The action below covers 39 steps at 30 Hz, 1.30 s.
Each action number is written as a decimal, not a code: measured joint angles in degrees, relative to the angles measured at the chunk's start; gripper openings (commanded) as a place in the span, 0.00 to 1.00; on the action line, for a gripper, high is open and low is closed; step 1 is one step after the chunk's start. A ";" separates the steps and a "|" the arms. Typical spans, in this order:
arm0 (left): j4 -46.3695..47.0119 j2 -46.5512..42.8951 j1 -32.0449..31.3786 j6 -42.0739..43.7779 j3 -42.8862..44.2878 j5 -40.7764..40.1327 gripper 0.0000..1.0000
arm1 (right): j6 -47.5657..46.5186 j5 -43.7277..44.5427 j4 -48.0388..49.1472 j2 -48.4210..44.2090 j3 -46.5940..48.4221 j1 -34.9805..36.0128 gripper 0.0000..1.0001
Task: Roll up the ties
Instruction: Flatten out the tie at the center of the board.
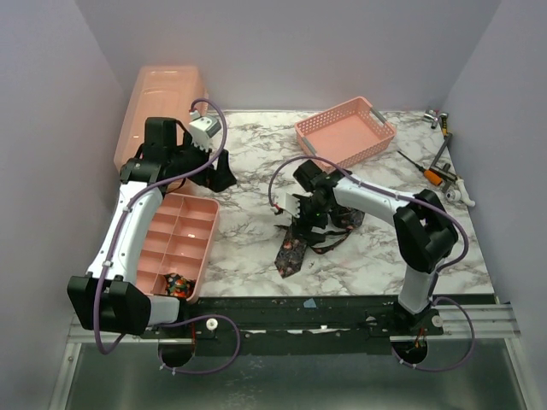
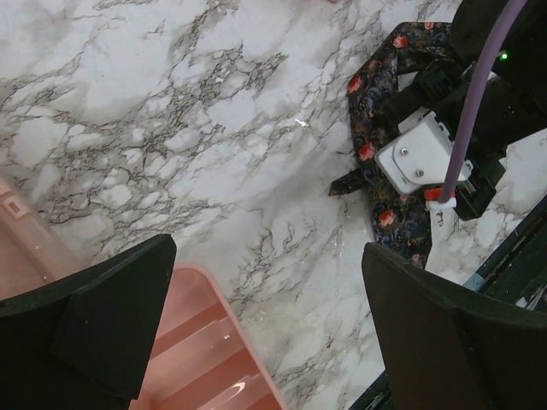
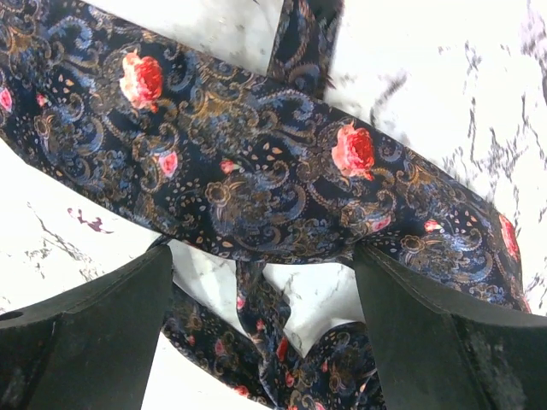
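Note:
A dark floral tie (image 1: 291, 253) lies loose and crumpled on the marble table, its wide end toward the front and a narrower part (image 1: 344, 224) bunched to the right. My right gripper (image 1: 302, 215) hovers low over it, jaws open. In the right wrist view the wide band of the tie (image 3: 256, 171) crosses just ahead of the spread fingers (image 3: 85, 342), with thinner folds between them; nothing is pinched. A rolled tie (image 1: 177, 284) sits in the front compartment of the pink divided tray (image 1: 184, 224). My left gripper (image 1: 219, 175) is open and empty, above marble by the tray corner (image 2: 201, 342).
A pink mesh basket (image 1: 346, 132) stands at the back centre-right. A pink bin (image 1: 158, 107) leans at the back left. Screwdrivers and small tools (image 1: 436, 171) lie along the right edge. The left wrist view shows the tie (image 2: 376, 128) under the right gripper's white housing (image 2: 419, 158).

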 measured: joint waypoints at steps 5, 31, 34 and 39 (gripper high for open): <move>-0.31 -0.55 1.25 -0.09 -0.02 -0.04 0.98 | -1.27 0.00 0.22 -1.22 0.00 2.84 0.97; -1.40 0.07 5.35 -3.15 1.86 0.22 0.98 | 2.03 4.79 10.05 7.45 4.61 11.56 0.16; -1.40 0.07 5.35 -3.21 1.88 0.22 0.99 | 3.82 4.70 9.81 8.90 7.19 11.52 0.01; -1.42 0.42 5.40 -2.86 2.36 0.24 0.99 | 9.29 3.10 7.32 9.09 14.97 9.11 0.01</move>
